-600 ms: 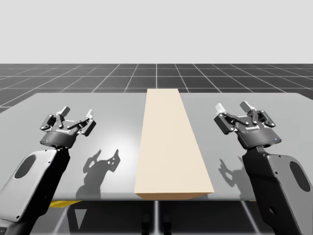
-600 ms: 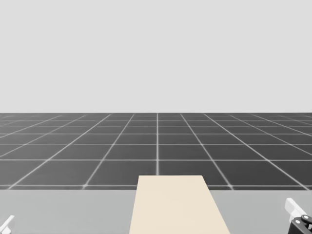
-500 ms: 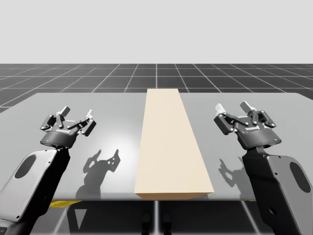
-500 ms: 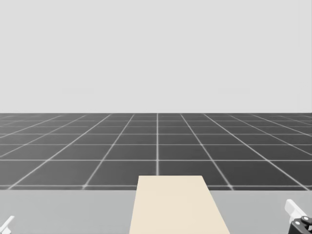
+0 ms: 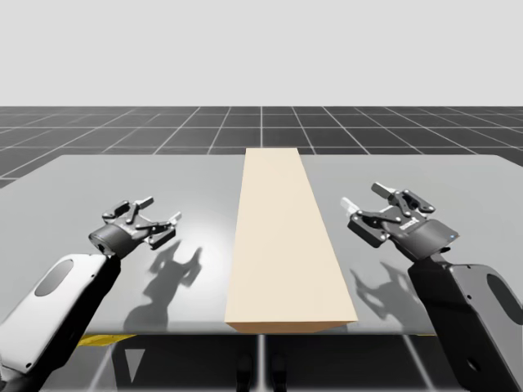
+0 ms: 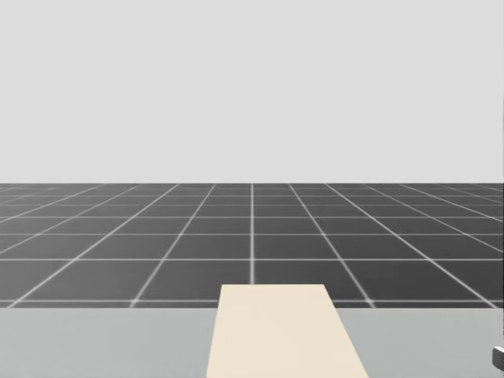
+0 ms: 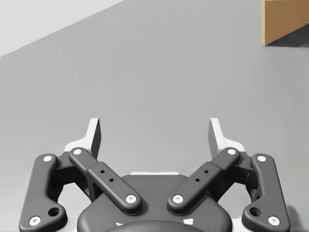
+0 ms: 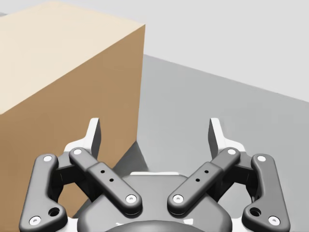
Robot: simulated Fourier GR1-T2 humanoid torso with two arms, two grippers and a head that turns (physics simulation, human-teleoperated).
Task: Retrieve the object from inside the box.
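**1. Left arm** (image 5: 57,302): coming in at the lower left of the high view. Its left claw (image 5: 160,210) is hovering over the tabletop (image 5: 90,184) left of centre. It is released, with its fingers standing wide apart and nothing between them. Since the earlier picture it has been swinging rightward and lower in the frame, and it is now leaning toward the box. In the left wrist view the left claw (image 7: 154,135) is facing bare tabletop (image 7: 159,72), with a corner of the box (image 7: 285,21) well ahead and off to one side.

**2. Right arm** (image 5: 470,310): coming in at the lower right of the high view. Its right claw (image 5: 364,197) is likewise released and gripping nothing. It has been moving leftward and lower in the frame, closing toward the box without touching it. In the right wrist view the right claw (image 8: 154,135) is pointing past the side wall of the box (image 8: 63,82), which is standing just beside one finger.

**3. Box** (image 5: 282,237): long and tan, lying lengthwise down the centre of the frame and staying where it was. Its top face is closed, so what is inside it is hidden.

**4. Head view:** the far end of the box (image 6: 276,331) is showing at lower centre on the tabletop (image 6: 102,342). The whole picture is sitting slightly shifted, my head having turned a little.

**5. Floor** (image 5: 122,131): dark and gridded, stretching beyond the tabletop across the middle of the frame.
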